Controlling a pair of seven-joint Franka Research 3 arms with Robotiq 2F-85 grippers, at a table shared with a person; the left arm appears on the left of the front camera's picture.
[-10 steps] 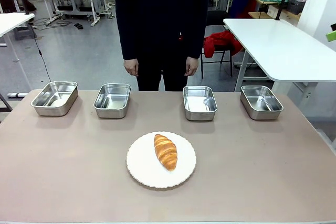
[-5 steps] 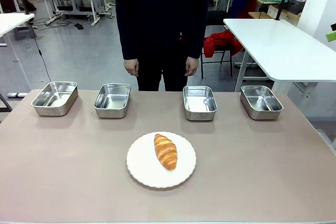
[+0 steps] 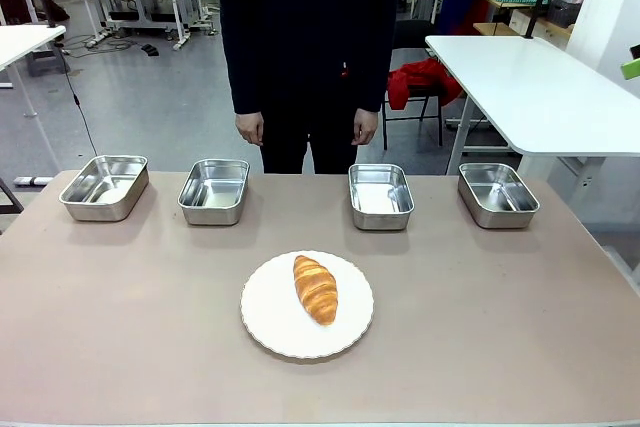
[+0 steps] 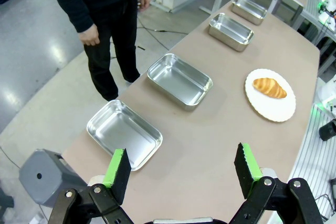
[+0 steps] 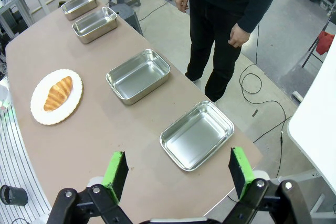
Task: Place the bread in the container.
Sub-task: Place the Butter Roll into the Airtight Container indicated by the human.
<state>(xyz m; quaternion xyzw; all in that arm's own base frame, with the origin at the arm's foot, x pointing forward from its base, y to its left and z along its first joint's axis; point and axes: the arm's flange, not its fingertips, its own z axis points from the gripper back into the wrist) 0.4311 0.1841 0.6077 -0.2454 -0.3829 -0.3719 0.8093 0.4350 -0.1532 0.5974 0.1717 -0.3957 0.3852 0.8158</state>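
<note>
- bread (image 3: 315, 289) looks light, flaky and easy to crush, so I'd pinch it gently across the fat middle, not the tapered tips
- it sits on the white plate (image 3: 270, 327), well beyond both sets of fingertips, nothing touching it
- left gripper (image 4: 181, 169) and right gripper (image 5: 175, 169) are both spread wide and holding nothing, each with a steel container (image 4: 124, 134) just past the fingers
</note>
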